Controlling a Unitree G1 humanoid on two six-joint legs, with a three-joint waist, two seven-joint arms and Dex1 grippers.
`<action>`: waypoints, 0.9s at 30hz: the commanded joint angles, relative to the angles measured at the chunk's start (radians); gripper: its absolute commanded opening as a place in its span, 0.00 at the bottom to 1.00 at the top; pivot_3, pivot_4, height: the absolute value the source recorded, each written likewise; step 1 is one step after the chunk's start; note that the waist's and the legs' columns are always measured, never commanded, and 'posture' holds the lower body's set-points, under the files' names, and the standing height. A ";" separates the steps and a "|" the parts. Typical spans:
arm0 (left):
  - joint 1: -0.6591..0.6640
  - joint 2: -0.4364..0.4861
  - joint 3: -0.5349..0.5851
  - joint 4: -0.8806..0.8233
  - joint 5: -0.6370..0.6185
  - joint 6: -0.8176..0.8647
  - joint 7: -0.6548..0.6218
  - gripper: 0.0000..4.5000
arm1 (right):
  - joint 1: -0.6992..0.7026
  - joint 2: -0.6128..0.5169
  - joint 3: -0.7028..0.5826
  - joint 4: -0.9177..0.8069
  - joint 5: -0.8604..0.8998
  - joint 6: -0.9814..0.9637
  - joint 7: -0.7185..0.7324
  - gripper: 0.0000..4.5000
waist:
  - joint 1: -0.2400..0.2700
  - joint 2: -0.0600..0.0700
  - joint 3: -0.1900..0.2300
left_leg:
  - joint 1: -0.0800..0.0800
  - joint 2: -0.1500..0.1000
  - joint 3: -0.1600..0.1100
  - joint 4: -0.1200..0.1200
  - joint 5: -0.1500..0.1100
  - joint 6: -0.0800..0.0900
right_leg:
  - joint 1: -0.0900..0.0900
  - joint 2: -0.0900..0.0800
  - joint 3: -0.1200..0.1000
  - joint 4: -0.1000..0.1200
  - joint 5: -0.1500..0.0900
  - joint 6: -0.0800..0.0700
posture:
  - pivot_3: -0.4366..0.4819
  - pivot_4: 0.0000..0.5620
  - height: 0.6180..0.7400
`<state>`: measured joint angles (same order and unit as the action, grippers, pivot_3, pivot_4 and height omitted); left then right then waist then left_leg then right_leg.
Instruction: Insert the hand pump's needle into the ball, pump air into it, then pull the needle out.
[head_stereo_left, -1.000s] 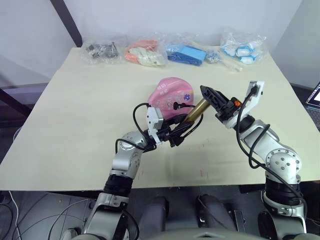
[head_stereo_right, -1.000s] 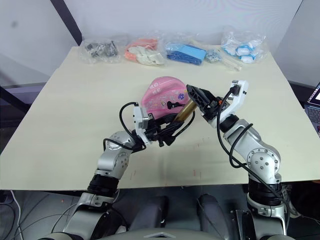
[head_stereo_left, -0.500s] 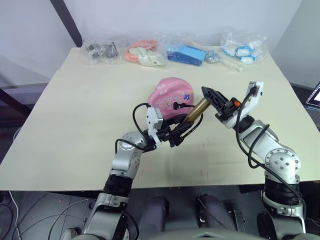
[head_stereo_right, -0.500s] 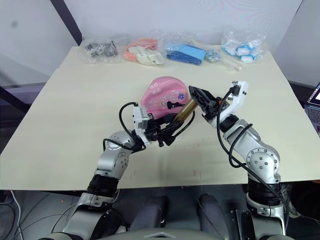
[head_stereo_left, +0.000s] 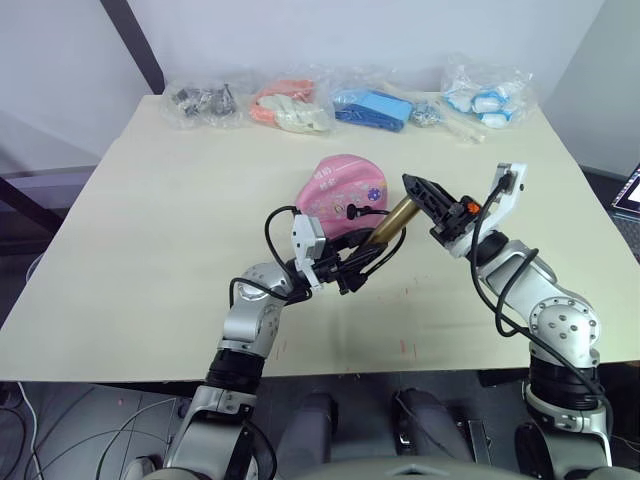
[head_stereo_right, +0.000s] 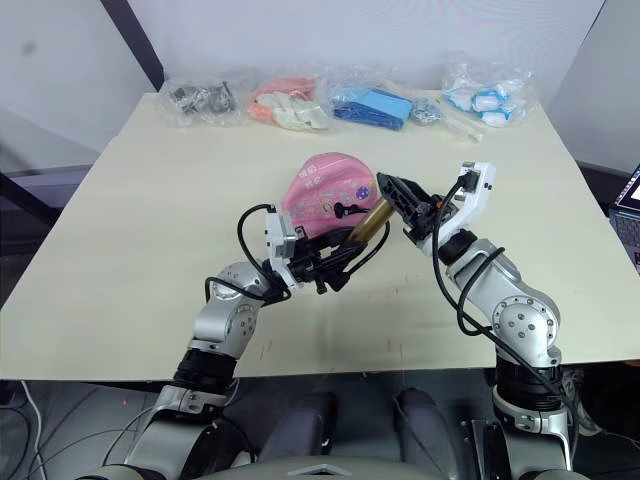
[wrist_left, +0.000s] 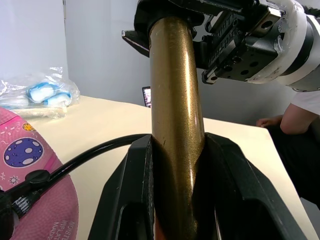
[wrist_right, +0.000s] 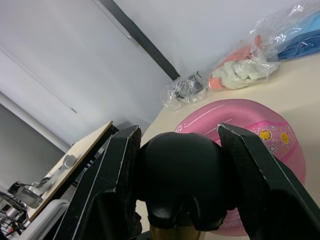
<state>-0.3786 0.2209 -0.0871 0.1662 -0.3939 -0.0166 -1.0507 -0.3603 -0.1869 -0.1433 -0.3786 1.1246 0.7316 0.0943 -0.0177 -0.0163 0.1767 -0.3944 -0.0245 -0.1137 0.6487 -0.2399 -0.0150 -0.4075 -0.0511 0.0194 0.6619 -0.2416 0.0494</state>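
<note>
The ball (head_stereo_left: 345, 189) is pink with darker seams, and its prints include a purple dotted planet, small yellow faces and pale writing. The pump (wrist_left: 176, 115) has a glittery bronze-gold barrel, a black hose (wrist_left: 87, 156) and a black handle (wrist_right: 181, 175), and both grippers, left (head_stereo_left: 348, 268) and right (head_stereo_left: 418, 189), have black fingers on white-and-grey wrists, the right one carrying a small orange spot. On the cream table (head_stereo_left: 150, 230), clear bags hold dark grey parts (head_stereo_left: 203, 99), orange-and-white things (head_stereo_left: 292, 107), blue things (head_stereo_left: 377, 107) and blue-and-white things (head_stereo_left: 487, 97).
</note>
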 joint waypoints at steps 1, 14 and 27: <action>-0.006 0.005 0.008 -0.002 -0.003 -0.012 0.001 0.23 | -0.019 -0.001 0.008 -0.048 0.020 -0.003 0.026 0.43 | 0.000 0.000 0.000 | 0.000 0.000 0.000 0.000 0.000 0.000 | 0.000 0.000 0.000 0.000 0.000 0.000 | 0.48 0.27 1.00; -0.032 0.022 0.028 -0.004 -0.021 0.011 0.004 0.34 | -0.012 -0.023 0.007 -0.047 -0.019 -0.006 0.048 0.43 | 0.000 0.000 0.000 | 0.000 0.000 0.000 0.000 0.000 0.000 | 0.000 0.000 0.000 0.000 0.000 0.000 | 0.48 0.27 1.00; -0.024 0.160 0.040 -0.106 -0.096 0.145 -0.105 0.99 | -0.019 -0.065 0.034 -0.057 -0.073 -0.018 0.123 0.43 | -0.003 0.000 0.000 | 0.000 0.000 0.000 0.000 0.000 0.000 | 0.000 0.000 0.000 0.000 0.000 0.000 | 0.48 0.27 1.00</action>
<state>-0.4058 0.3582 -0.0571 0.1198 -0.4557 0.1000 -1.1265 -0.3604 -0.2341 -0.1114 -0.3835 1.0649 0.7365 0.1817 -0.0208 -0.0160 0.1769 -0.3947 -0.0243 -0.1139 0.6483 -0.2399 -0.0150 -0.4079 -0.0509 0.0191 0.6618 -0.2416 0.0494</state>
